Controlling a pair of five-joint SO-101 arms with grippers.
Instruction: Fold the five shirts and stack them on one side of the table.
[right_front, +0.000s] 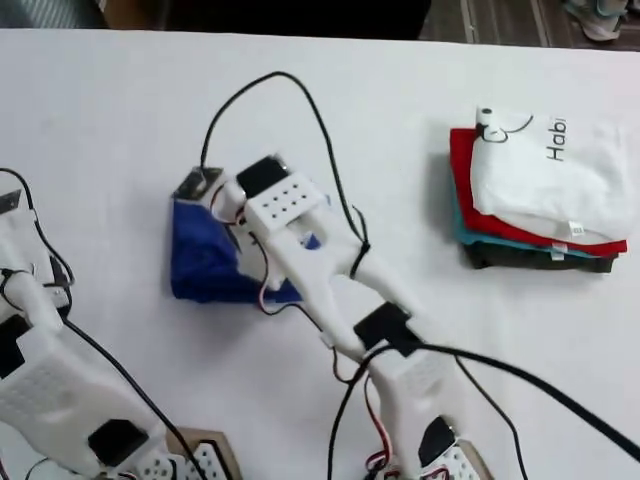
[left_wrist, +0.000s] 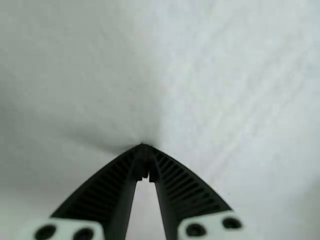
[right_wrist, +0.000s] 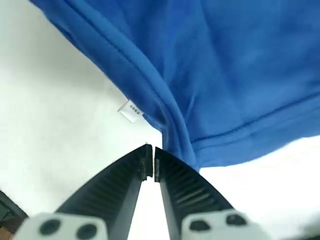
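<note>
Looking down, we see a folded blue shirt (right_front: 205, 262) left of centre on the white table (right_front: 110, 130), the right arm (right_front: 310, 262) stretched over it. Our right gripper (right_wrist: 149, 154) is closed, empty, tips just beside the shirt's hem. Our left gripper (left_wrist: 144, 150) is closed over bare table. Four folded shirts (right_front: 540, 190) sit stacked far right, white on top.

The table (right_front: 120, 120) is watched from high above, each wrist camera is held close over it, and the blue shirt (right_front: 205, 260) is shared by the high and right wrist views.
</note>
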